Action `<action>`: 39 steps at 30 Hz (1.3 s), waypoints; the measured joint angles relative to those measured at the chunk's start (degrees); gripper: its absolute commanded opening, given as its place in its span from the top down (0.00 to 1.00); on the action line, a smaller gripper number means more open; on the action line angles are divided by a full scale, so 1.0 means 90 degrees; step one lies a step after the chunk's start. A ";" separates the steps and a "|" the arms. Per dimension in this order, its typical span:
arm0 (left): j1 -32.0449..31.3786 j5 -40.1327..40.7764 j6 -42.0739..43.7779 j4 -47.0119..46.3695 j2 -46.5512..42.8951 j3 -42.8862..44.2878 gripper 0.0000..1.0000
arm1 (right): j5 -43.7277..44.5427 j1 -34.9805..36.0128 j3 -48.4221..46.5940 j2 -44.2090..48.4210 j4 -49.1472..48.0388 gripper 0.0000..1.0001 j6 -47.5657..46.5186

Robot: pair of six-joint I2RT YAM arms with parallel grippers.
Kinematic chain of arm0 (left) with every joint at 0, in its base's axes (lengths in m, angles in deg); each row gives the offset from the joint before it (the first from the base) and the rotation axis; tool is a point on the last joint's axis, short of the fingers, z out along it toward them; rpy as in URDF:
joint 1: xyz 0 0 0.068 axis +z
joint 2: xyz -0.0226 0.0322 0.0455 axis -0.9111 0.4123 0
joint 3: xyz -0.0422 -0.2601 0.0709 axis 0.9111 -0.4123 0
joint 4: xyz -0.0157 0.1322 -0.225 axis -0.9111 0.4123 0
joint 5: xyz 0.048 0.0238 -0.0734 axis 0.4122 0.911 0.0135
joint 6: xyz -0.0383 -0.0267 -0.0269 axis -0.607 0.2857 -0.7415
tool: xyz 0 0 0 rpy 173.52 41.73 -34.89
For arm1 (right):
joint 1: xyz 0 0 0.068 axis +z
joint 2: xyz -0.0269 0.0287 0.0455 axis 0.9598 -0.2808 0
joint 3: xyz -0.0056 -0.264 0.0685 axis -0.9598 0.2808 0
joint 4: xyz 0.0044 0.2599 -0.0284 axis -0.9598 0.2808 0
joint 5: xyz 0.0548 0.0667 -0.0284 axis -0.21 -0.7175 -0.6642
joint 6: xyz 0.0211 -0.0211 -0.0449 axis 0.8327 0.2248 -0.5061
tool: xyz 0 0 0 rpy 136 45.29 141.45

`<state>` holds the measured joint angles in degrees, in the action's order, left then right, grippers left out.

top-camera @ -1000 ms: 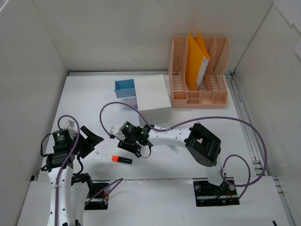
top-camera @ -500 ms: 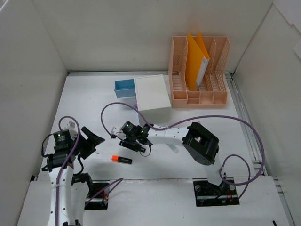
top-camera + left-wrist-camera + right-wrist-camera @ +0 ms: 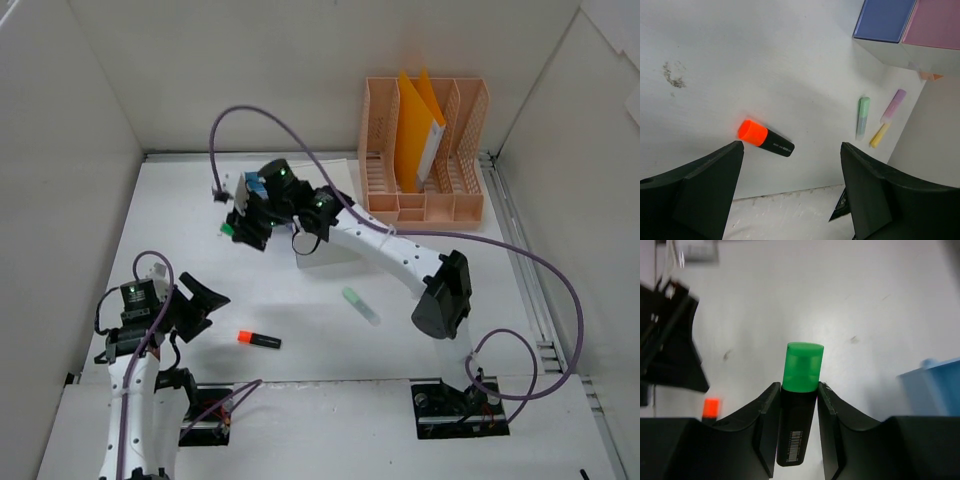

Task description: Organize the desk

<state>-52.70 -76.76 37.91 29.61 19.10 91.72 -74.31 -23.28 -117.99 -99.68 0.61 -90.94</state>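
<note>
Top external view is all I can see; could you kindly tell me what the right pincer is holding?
Observer: The right pincer is clamped on a green-capped highlighter with a black body, cap pointing outward.
Operator: Thank you. Is anything lying near the pale green marker?
Observer: Yes. The left wrist view shows a purple marker and a yellow marker lying right beside it.

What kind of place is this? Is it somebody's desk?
Probably a practice desk for robots, not an office: a white desk boxed in by walls, two robot arms bolted at its edge, and desk things to tidy, like a peach file rack and an orange highlighter.
</note>
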 measured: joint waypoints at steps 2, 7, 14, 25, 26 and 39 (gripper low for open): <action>-0.0036 -0.0010 -0.0068 -0.0092 0.0015 -0.0032 0.25 | -0.0002 -0.0221 -0.0959 -0.0143 -0.0017 1.00 -0.0032; -0.0238 -0.0007 -0.0287 -0.0277 0.0121 -0.0114 0.25 | 0.0107 -0.0843 -0.3138 -0.0962 -0.0226 1.00 -0.0488; -0.0486 0.0063 -0.0466 -0.0396 0.0240 -0.0117 0.25 | 0.0369 -0.1396 -0.3789 -0.2314 -0.0767 1.00 -0.1270; -0.0787 0.0296 -0.0675 -0.0393 0.0151 -0.0117 0.24 | 0.0838 -0.1440 -0.3240 -0.2900 -0.1532 1.00 -0.1642; -0.0806 0.0321 -0.0697 -0.0393 0.0126 -0.0117 0.24 | 0.0894 -0.1440 -0.3208 -0.2900 -0.1600 1.00 -0.1671; -0.1035 0.0466 -0.0835 -0.0318 0.0070 -0.0117 0.24 | 0.1154 -0.1481 -0.2934 -0.2900 -0.1860 0.48 -0.1972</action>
<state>-62.01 -72.57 30.39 26.75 19.73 90.67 -63.93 -36.61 -144.40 -125.77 -16.13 -108.69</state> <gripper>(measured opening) 0.756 0.391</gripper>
